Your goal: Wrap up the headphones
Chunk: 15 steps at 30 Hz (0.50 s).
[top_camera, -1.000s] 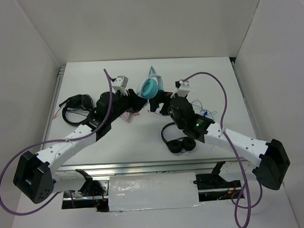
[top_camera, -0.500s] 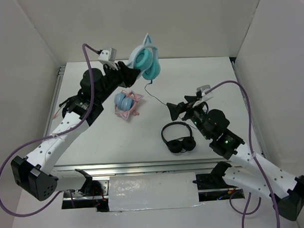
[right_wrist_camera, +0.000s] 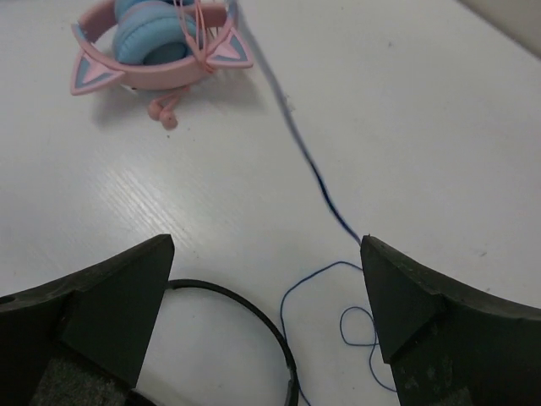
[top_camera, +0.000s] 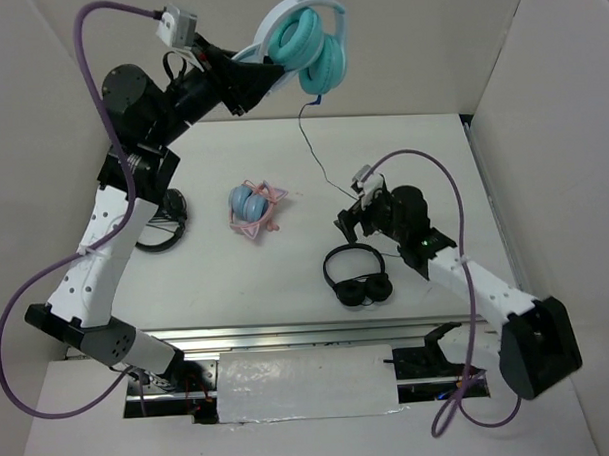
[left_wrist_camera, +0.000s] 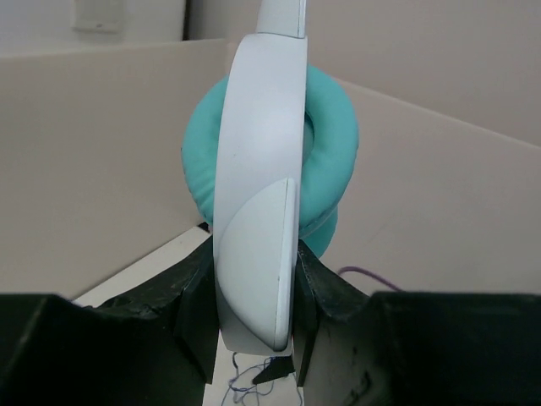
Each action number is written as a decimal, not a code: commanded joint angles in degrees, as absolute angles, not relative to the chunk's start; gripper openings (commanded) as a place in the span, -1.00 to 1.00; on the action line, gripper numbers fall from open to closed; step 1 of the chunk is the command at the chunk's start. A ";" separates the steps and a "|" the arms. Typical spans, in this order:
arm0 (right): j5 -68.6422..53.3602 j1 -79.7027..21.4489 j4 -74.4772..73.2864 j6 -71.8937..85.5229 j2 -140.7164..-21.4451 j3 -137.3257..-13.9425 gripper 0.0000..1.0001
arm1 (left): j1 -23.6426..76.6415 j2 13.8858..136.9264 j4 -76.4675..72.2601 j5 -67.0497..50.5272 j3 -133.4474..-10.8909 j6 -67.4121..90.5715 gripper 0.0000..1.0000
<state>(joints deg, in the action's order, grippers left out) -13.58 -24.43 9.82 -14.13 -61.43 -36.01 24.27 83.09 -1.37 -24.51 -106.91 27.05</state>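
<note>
Starting at the left of the overhead view: a dark headset (top_camera: 156, 221) lies on the table (top_camera: 217, 291), partly hidden under the left arm.

Pink-and-blue cat-ear pair (top_camera: 252, 210) lies on the table left of centre, apart from everything else. It also shows at the top left of the right wrist view (right_wrist_camera: 161, 38).

Left gripper (top_camera: 262, 77) is up high, above the far edge of the table, clamped shut on the headphones (top_camera: 313, 50). In the left wrist view the two black fingers (left_wrist_camera: 196, 317) press either side of the pale band, and the teal cushions (left_wrist_camera: 331, 169) stand upright behind it. The headphones are fully off the table, cups hanging to the right of the grip.

Cable (top_camera: 317, 158) drops from the cups and slants down to the right, towards the right gripper (top_camera: 347, 224). Its thin blue end lies in loose loops (right_wrist_camera: 342, 317) on the table.

Right gripper is low over the table, jaws spread wide, holding nothing. In its wrist view the cable runs down between the open fingers (right_wrist_camera: 114, 309), touching neither.

Black headphones (top_camera: 358, 278) lie on the table just in front of the right gripper.
</note>
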 commanded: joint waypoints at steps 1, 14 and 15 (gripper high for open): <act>-20.99 -21.80 12.22 -14.69 -70.36 -43.58 0.99 | 23.64 84.28 -4.31 -32.34 -115.55 29.79 -1.00; -29.87 -14.07 13.10 -6.15 -90.00 -57.21 -0.48 | 19.25 80.86 -10.63 -48.59 -112.68 35.60 -1.00; -32.49 -13.63 12.14 -5.98 -89.83 -57.30 -0.65 | 19.16 80.34 -10.63 -49.47 -111.02 35.33 -1.00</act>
<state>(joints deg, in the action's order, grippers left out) -25.47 -14.90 13.47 -7.75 -89.65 -53.93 19.90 83.42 -2.96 -44.23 -112.44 33.52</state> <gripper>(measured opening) 0.238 0.446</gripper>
